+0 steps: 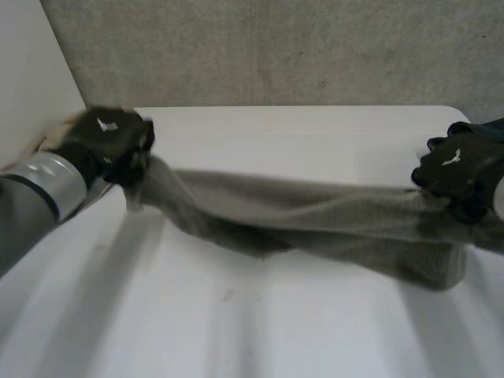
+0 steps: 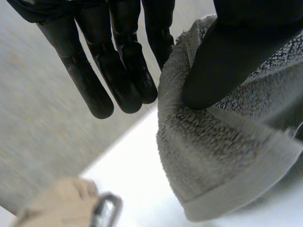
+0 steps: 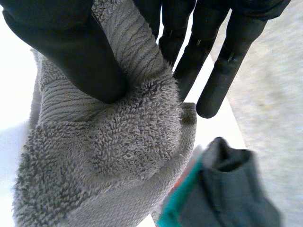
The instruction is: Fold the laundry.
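A grey towel (image 1: pixel 315 216) hung stretched across a white table (image 1: pixel 236 323), held at its two ends by two black robot hands and sagging in the middle, where it seemed to brush the tabletop, though the head view left that uncertain.

The left hand (image 1: pixel 110 142) sat at about 10 o'clock in the head view, at the table's far left corner. It gripped one end of the towel, which trailed from it toward 4 o'clock. In the left wrist view its thumb (image 2: pixel 227 61) pressed down on the towel's hemmed end, pinching the cloth, while the other fingers (image 2: pixel 118 71) stood straight and close together just beside the towel's edge. Past the fingertips lay a beige cloth (image 2: pixel 61 201) with a small metal ring (image 2: pixel 106 210) on it.

The right hand (image 1: pixel 457 169) sat at about 3 o'clock in the head view, at the table's right edge. It held the towel's other end, and a short flap of towel hung below it. In the right wrist view its thumb pinched a bunched fold of towel against the straight fingers behind. Near those fingertips lay a dark grey garment with a teal edge (image 3: pixel 227 189).

A grey wall (image 1: pixel 276 47) stood behind the table at 12 o'clock.
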Motion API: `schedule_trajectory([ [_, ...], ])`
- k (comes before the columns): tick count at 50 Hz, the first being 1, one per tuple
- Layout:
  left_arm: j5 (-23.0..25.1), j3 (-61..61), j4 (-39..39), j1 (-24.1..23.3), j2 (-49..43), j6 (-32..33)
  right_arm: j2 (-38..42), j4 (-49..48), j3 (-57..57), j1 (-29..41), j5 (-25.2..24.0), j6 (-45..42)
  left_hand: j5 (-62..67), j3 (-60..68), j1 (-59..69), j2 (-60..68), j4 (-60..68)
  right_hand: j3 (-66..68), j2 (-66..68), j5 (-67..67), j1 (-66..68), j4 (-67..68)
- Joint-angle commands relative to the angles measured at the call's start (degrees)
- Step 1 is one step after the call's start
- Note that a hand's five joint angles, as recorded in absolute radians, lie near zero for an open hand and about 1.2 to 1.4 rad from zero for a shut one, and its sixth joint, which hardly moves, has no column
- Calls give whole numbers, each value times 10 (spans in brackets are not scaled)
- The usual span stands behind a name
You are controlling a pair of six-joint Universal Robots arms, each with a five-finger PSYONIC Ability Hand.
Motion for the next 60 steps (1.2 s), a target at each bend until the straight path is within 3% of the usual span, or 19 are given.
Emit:
schedule_trajectory([
  [1,-2,103,27,-5,-152,96,146,-73,-89,14,9,61,143,117,140,113,114,118,128,141,169,110],
  [7,-17,300,171,-10,-219,85,214,-227,-225,38,66,198,143,117,140,113,114,118,128,141,169,110],
  [12,-69,373,338,-10,-219,32,203,-473,-244,45,114,291,143,117,140,113,114,118,128,141,169,110],
  [15,-90,382,363,-8,-218,16,176,-563,-212,50,119,300,143,117,140,113,114,118,128,141,169,110],
  [17,-96,373,352,-10,-218,11,165,-574,-187,56,109,300,143,117,140,113,114,118,128,141,169,110],
  [24,-93,235,317,-17,-200,8,184,-539,-144,60,70,300,143,117,140,113,114,118,128,141,169,110],
  [30,-92,93,316,-23,-196,-3,251,-467,-112,61,49,300,143,117,140,113,114,76,87,100,128,69],
  [37,-87,-25,318,-37,-189,-3,298,-383,-77,64,53,292,143,117,140,113,114,-144,-134,-120,-92,-151],
  [40,-70,-64,318,-39,-165,-3,290,-338,-58,60,52,283,143,117,140,113,114,-329,-318,-305,-277,-336],
  [46,-42,-112,318,-35,-107,-4,231,-246,-36,59,42,281,143,117,140,113,114,-432,-421,-408,-380,-439],
  [52,-30,-142,317,-30,-57,-6,168,-184,-56,61,25,276,143,117,140,113,114,-422,-412,-398,-370,-429],
  [60,-30,-152,317,-27,-42,-6,176,-133,-156,47,-28,279,143,117,140,113,114,-302,-292,-279,-251,-310],
])
